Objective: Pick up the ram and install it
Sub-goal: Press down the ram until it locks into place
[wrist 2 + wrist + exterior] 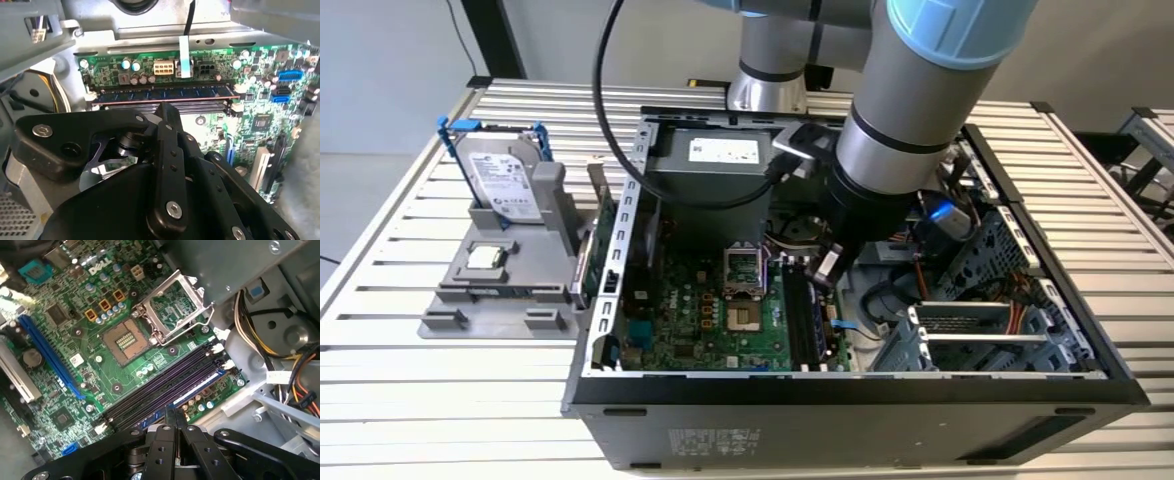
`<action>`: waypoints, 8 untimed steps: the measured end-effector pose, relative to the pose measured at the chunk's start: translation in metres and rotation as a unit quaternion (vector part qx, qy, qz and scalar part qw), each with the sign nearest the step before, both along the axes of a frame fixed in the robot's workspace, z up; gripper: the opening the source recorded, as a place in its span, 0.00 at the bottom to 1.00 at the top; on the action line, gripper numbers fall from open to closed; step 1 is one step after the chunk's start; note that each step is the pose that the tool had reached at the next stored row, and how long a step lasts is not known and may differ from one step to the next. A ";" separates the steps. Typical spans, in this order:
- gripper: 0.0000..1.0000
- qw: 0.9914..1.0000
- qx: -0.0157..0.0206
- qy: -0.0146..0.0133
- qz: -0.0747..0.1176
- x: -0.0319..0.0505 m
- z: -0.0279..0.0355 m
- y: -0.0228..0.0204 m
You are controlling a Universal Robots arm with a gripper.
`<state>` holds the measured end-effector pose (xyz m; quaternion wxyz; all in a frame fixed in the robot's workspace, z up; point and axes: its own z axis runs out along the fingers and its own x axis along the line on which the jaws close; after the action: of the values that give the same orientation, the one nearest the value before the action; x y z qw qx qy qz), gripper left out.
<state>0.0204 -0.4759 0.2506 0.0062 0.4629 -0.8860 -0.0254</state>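
So I'm hanging inside the open PC case, my gripper sitting right over the motherboard slots. My jaws are pinched together with nothing between them. The ram is sitting in the outermost slot, next to the empty black ones.

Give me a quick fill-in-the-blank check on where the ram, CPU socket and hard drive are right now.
1. The ram lies seated along a memory ___ of the motherboard.
2. The metal cover of the CPU socket stands ___.
3. The hard drive sits outside the computer case, on the exterior view's ___.
Missing words: slot; open; left.
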 end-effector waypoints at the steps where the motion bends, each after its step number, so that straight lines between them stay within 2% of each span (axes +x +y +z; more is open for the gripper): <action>1: 0.00 1.000 0.000 -0.001 0.008 0.0000 0.0000 0.0000; 5: 0.00 0.999 0.000 -0.004 0.041 0.0000 0.0000 0.0000; 8: 0.00 0.998 0.000 -0.006 0.068 0.0000 -0.0001 0.0000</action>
<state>0.0204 -0.4759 0.2505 0.0028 0.5226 -0.8523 -0.0224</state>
